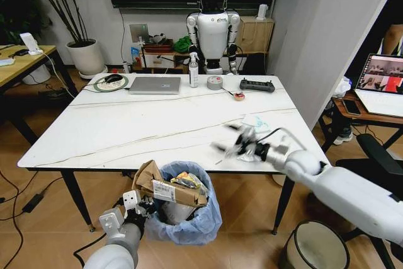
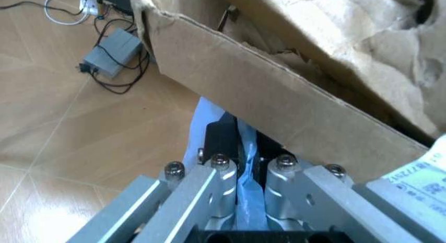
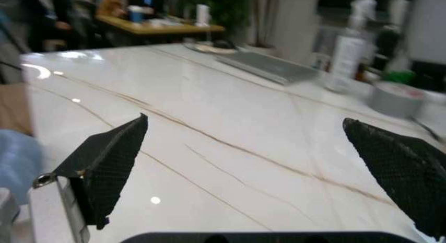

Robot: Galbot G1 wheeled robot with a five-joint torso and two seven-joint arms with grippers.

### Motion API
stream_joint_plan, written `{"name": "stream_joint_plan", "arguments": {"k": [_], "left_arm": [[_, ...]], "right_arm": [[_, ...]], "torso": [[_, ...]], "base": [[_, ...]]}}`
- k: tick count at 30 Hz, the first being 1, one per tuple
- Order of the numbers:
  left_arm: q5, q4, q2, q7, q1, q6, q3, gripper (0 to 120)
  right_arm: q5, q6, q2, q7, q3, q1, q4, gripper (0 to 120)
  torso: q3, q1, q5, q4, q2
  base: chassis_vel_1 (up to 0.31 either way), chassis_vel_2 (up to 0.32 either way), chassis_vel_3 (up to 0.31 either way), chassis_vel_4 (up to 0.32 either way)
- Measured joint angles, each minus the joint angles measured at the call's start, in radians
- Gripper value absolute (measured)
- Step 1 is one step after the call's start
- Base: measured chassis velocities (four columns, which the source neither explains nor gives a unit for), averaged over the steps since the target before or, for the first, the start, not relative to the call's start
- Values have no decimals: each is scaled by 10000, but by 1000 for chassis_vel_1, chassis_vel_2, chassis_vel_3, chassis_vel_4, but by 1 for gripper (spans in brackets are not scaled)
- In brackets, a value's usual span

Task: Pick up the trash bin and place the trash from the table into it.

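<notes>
At 7 o'clock in the head view, the left gripper is pinched tight on the crinkly light-blue liner of the small round trash bin, which sits just below the marble-look white table edge and already holds a torn brown cardboard box. At 3 o'clock, the right gripper hovers over the tabletop, fingers spread wide and holding nothing, beside crumpled white paper trash. Judged best: keep the bin steady, then centre the paper between both pads before closing.
</notes>
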Motion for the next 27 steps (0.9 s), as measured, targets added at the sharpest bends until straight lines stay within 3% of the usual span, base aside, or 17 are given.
{"name": "stream_joint_plan", "arguments": {"k": [7,15,27], "left_arm": [[-12,8,19,1,-42,-14,-30,0],[-15,-9,39,-4,-35,-17,-63,0],[-16,-52,57,0,34,-36,-93,0]], "right_arm": [[436,-1117,-1029,1815,316,-763,788,100],[953,-1444,-1157,2486,20,-1007,1390,100],[1131,-1642,-863,2923,-270,-1184,964,98]], "torso": [[-1,-2,-5,-6,1],[-1,-2,-5,-1,0],[-1,-3,-4,-2,0]], "base": [[0,0,0,0],[0,0,0,0],[0,0,0,0]]}}
